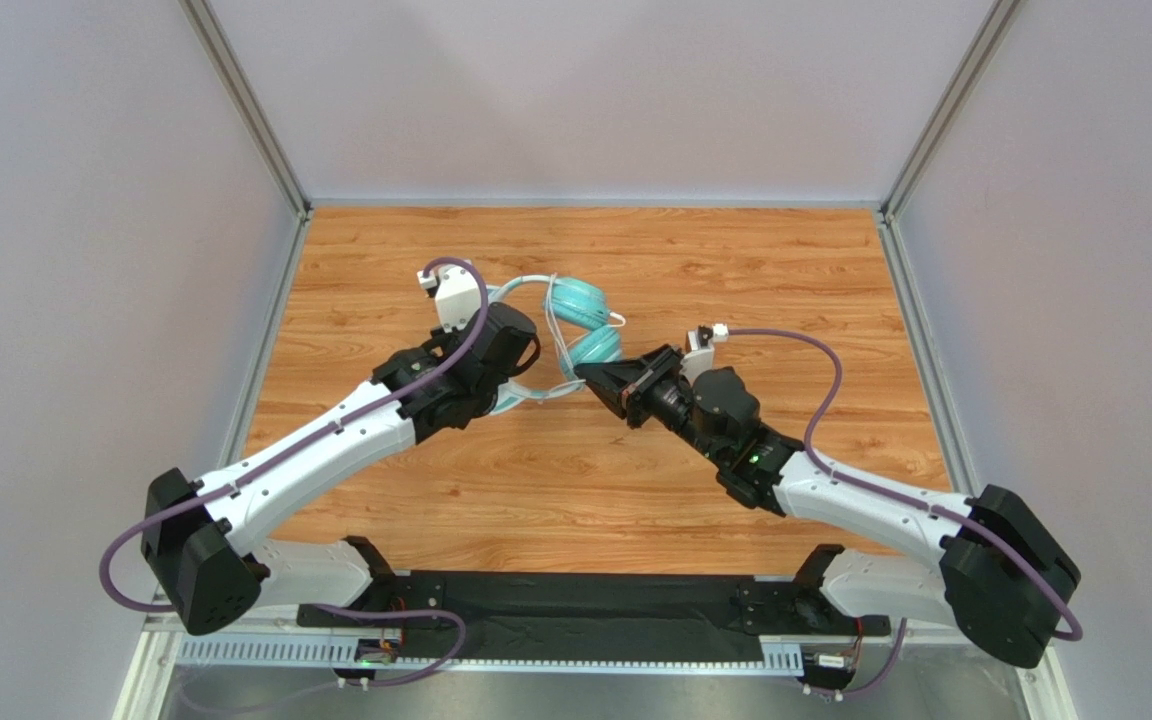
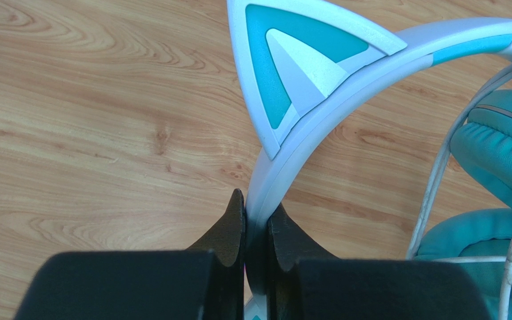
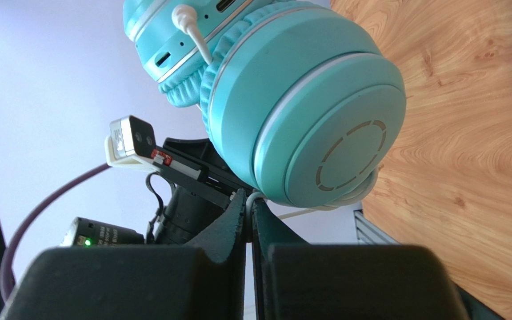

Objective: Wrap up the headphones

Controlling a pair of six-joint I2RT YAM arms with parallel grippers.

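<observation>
Headphones (image 1: 579, 323) near the surface (image 1: 687, 495) middle: left pincer (image 2: 257, 217) clamps the stiff headband (image 2: 345, 87), right pincer (image 3: 247, 203) pinches the floppy cable (image 3: 198, 43) under an ear cup (image 3: 319, 120); looks light, likely slippery.

table (image 2: 72, 100): wood grain, smooth, slight sheen. headphones (image 3: 319, 113): smooth satin plastic cups, soft leather-look ear pads (image 2: 506, 147), smooth pale plastic headband (image 2: 345, 87). fingers (image 2: 228, 233): matt black, grainy plastic.
</observation>
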